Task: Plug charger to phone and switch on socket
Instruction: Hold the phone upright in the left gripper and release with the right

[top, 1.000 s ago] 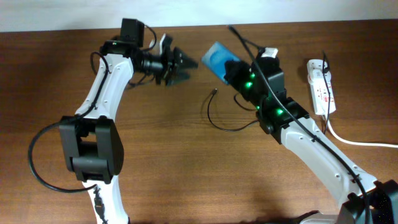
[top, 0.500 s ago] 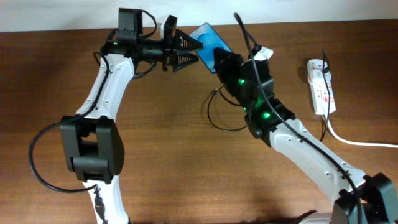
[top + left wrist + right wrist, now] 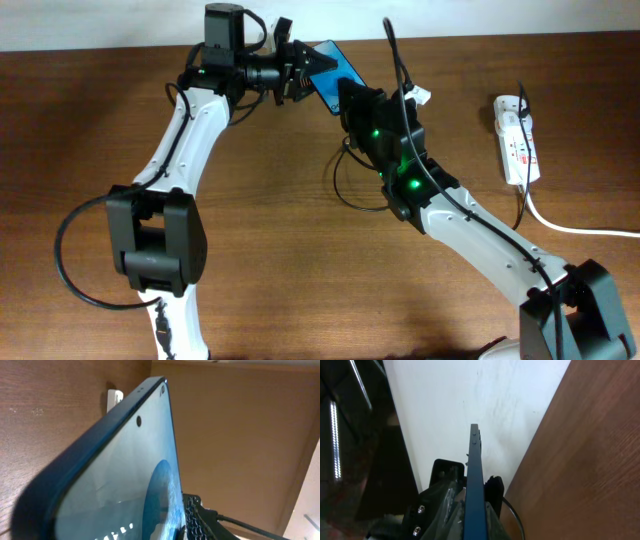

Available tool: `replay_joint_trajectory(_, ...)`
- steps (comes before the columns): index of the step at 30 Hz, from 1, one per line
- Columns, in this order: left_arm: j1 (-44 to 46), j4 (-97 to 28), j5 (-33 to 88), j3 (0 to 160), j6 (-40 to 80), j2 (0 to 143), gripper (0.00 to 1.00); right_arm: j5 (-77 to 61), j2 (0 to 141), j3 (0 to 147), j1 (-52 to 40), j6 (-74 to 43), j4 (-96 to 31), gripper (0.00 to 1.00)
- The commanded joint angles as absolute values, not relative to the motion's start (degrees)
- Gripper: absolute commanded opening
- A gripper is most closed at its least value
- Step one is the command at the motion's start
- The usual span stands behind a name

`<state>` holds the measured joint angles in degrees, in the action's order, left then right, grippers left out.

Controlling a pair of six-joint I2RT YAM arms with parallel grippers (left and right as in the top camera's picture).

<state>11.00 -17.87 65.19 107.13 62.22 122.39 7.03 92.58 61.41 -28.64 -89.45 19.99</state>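
Phone (image 3: 338, 68) is up off the table (image 3: 250, 260) at 12 o'clock, tilted on edge. The right gripper (image 3: 348, 92) clamps one end, with a finger on each face in the wrist view. This is judged a presenting hold, keeping the phone steady in mid-air for the other arm.

The left gripper (image 3: 303, 72) reaches in from 9 o'clock to the phone's corner. It is closing but does not grip yet.

The charger (image 3: 345, 200) lies in a slack loop at 6 o'clock of the phone, unheld. The socket (image 3: 517, 140) sits at 3 o'clock, well apart and untouched.
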Motion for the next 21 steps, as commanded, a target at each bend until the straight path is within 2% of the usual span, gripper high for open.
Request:
replay_joint_trajectory(1, 12.01, -7.81, 62.46, 107.83, 69.91, 122.13, 0.35, 4.73, 93.41, 62.17, -30.04, -92.29, 19.31, 0.04)
replay_joint_trajectory(5, 13.69, 1.1, 61.63, 107.83, 74.22, 122.13, 0.34, 4.47, 93.51, 62.17, -30.04, -93.56, 19.55, 0.04)
replay_joint_trajectory(8, 14.0, 0.8, 61.78, 107.83, 74.48, 122.13, 0.33, 2.48, 93.51, 62.17, -30.04, -93.51, 19.59, 0.04)
replay_joint_trajectory(11, 14.0, 0.84, 62.0, 107.83, 75.9, 122.13, 0.24, 0.03, 93.51, 62.17, -30.04, -93.54, 20.97, 0.04)
replay_joint_trajectory(16, 14.0, 0.86, 62.08, 107.83, 76.77, 122.13, 0.17, -2.35, 93.51, 62.17, -30.04, -93.51, 21.91, 0.04)
replay_joint_trajectory(21, 14.22, 0.86, 62.11, 107.83, 76.77, 122.13, 0.18, -3.9, 93.51, 62.17, -30.5, -93.51, 21.96, 0.04)
